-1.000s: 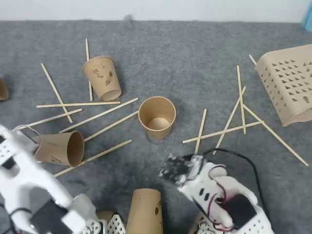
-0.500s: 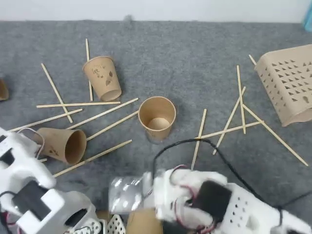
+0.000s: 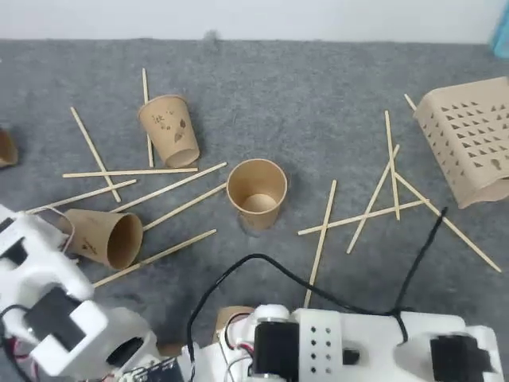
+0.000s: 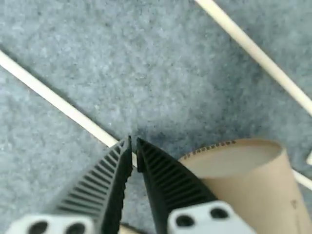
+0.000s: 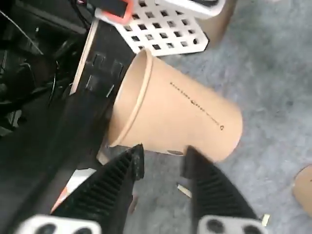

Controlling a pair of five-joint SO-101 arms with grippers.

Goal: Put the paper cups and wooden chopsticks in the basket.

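Swinging left along the counter's (image 3: pixel 318 87) near edge since a second ago, our right arm (image 3: pixel 358 350) now lies low across it. Its right gripper (image 5: pixel 163 152) has jaws partly open, their tips right at the wall of a paper cup (image 5: pixel 180 114) lying on its side, without clasping it. Our left gripper (image 4: pixel 133 142) has jaws all but closed on nothing, tips over a chopstick (image 4: pixel 53 97) beside a toppled cup (image 4: pixel 243 168); crossed chopsticks (image 3: pixel 374 199) and an upright cup (image 3: pixel 256 189) lie between us and the basket (image 3: pixel 469 135) at the right edge.
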